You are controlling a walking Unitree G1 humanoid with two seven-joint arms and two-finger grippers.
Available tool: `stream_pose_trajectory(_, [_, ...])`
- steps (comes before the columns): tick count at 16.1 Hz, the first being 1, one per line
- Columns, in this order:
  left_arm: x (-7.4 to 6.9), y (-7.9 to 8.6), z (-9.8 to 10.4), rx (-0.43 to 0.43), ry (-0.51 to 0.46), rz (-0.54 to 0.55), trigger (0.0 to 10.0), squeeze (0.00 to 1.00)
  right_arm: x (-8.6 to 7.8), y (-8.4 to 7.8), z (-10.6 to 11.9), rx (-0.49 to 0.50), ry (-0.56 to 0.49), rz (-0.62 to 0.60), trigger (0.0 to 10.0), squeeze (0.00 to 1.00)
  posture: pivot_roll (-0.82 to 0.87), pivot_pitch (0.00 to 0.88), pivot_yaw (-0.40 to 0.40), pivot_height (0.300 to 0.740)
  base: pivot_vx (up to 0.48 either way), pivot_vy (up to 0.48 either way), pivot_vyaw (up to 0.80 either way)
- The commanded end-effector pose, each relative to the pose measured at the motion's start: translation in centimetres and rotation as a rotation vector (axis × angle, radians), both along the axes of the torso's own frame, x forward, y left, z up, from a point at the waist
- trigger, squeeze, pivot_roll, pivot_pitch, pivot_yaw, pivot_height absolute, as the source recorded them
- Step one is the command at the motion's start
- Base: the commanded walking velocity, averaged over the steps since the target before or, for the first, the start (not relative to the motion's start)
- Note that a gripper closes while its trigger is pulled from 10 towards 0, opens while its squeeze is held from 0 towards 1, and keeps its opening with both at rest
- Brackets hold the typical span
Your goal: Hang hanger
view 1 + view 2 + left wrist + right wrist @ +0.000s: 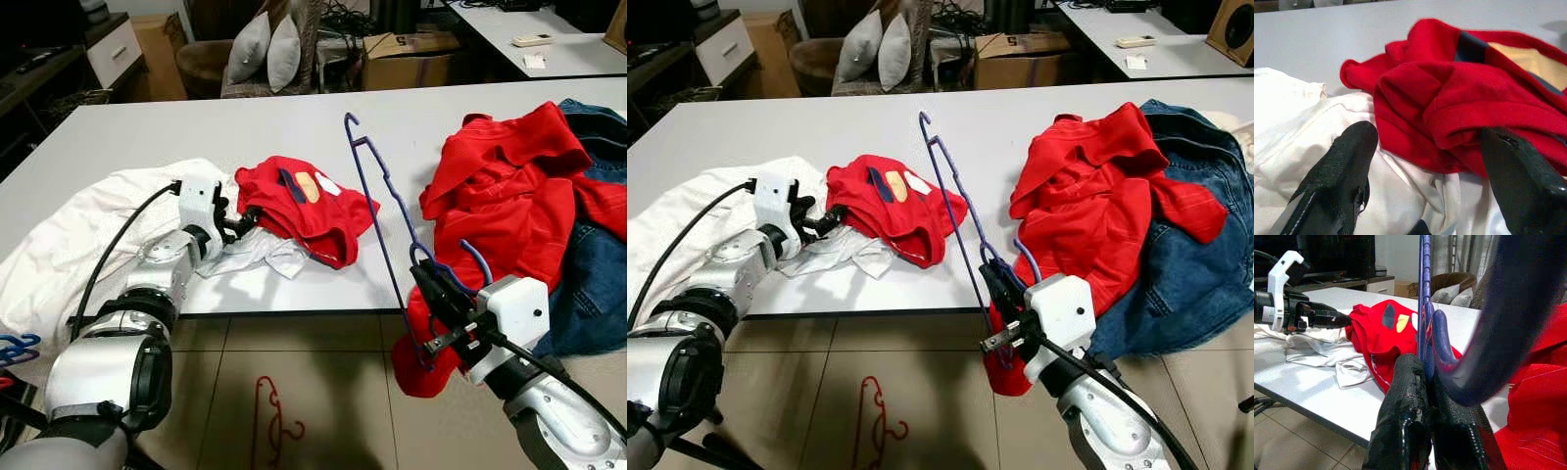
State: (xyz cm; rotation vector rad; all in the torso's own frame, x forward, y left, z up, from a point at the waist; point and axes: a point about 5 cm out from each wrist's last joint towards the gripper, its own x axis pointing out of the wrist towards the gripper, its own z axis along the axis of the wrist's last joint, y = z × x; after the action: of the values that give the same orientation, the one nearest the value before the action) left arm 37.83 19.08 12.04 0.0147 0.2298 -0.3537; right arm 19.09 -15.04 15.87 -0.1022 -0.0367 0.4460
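Blue wire hanger (377, 186) stands clamped in the right gripper (431, 284); the left gripper (245, 221), fingers spread wide, meets the red shirt (304, 208).

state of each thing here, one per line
blue hanger: upright, pinched in right gripper
left gripper: open at the red shirt's edge
red shirt: crumpled on table
white cloth: crumpled
red hoodie: heaped on jeans
red hanger: flat on floor
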Motion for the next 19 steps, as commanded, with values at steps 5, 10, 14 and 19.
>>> stream_pose_trajectory(5, [0.3, -2.4, 0.1, 0.002, 0.003, -0.092, 10.0, 0.00, -0.1, -0.2, 0.7, -0.012, -0.027, -0.001, 10.0, 0.00, -0.21, 0.000, 0.121, 0.740, 0.000, 0.000, 0.00])
stream_pose_trajectory(10, [0.4, -3.2, -0.1, 0.024, 0.018, -0.093, 10.0, 0.00, -0.1, -0.2, 0.8, -0.013, -0.029, 0.000, 10.0, 0.00, -0.21, 0.000, 0.126, 0.740, 0.000, 0.000, 0.00])
stream_pose_trajectory(14, [0.4, -2.6, -0.1, 0.013, 0.027, -0.045, 4.6, 0.00, -0.1, -0.2, 0.8, -0.011, -0.029, -0.003, 10.0, 0.00, -0.21, 0.000, 0.125, 0.740, 0.000, 0.000, 0.00])
stream_pose_trajectory(19, [0.4, -2.3, -0.1, -0.012, 0.031, -0.025, 0.0, 0.00, 0.0, -0.1, 0.8, -0.012, -0.030, 0.000, 10.0, 0.00, -0.21, 0.000, 0.123, 0.740, 0.000, 0.000, 0.00])
